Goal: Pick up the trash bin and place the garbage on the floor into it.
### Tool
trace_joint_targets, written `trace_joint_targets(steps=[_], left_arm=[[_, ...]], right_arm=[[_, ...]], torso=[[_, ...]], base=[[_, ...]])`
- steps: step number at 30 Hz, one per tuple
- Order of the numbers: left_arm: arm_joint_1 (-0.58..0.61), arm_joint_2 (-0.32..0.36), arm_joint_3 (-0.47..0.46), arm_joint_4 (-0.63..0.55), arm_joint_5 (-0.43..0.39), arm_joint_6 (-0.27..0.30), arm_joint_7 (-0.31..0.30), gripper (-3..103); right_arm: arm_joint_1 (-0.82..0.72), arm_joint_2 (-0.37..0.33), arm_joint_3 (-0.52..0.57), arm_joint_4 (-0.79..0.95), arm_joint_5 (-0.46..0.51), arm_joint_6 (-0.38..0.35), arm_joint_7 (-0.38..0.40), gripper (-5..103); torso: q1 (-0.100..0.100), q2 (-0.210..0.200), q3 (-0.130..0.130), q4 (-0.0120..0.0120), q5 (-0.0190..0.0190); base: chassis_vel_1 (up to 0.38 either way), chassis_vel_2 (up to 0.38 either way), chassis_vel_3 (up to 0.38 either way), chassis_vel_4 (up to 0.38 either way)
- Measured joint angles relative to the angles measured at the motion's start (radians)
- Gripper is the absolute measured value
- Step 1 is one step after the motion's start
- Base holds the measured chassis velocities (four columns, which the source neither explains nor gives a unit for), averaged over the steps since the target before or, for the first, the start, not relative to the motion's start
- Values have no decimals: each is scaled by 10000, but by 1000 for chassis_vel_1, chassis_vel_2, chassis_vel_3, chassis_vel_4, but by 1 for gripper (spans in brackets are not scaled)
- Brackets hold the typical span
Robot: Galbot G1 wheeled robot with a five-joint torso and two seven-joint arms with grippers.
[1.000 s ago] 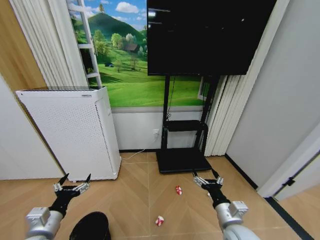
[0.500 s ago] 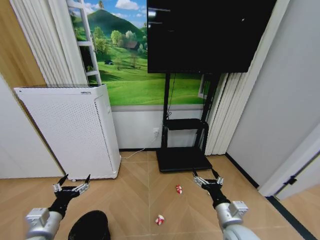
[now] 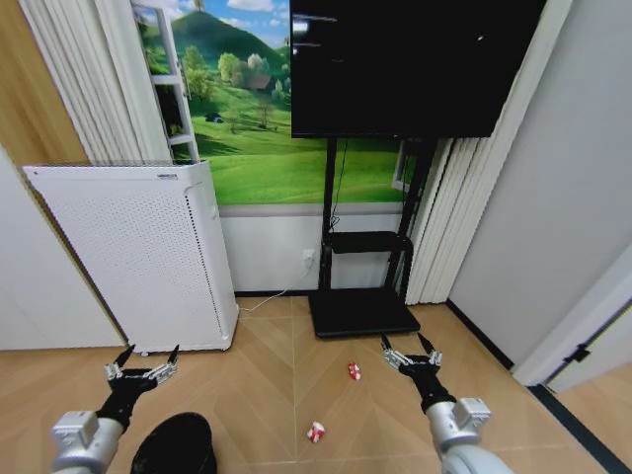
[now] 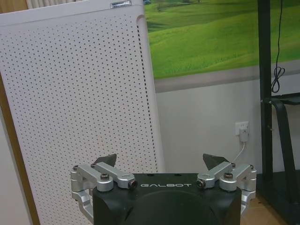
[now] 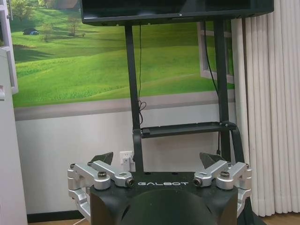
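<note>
Black mesh bin (image 3: 176, 446) sits low by the left tool (image 3: 142, 363), both tools wide open and empty (right tool (image 3: 411, 353) hovers near two red-white scraps (image 3: 353, 372) (image 3: 315, 434)), so best drop straight onto its rim.

Open floor ahead, blocked at the back.
Bare floor (image 3: 267, 395) lies between cabinet (image 3: 138, 257) and TV stand (image 3: 360, 316); bin (image 3: 178, 446) sits beneath the left gripper (image 3: 141, 361).
</note>
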Motion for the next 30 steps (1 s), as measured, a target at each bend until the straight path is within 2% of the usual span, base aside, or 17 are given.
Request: trace_joint_targets(steps=[5, 30], left_arm=[[21, 3, -97, 10, -19, -14, 45, 100], [46, -67, -126, 115, 23, -109, 138, 100]], right_arm=[[-18, 37, -13, 3, 1, 16, -2, 100], [3, 29, -23, -79, 13, 7, -10, 100]], torso=[[-128, -349, -220, 0, 0], [-480, -1351, -870, 0, 0]], base=[[0, 0, 0, 0], [0, 0, 0, 0]])
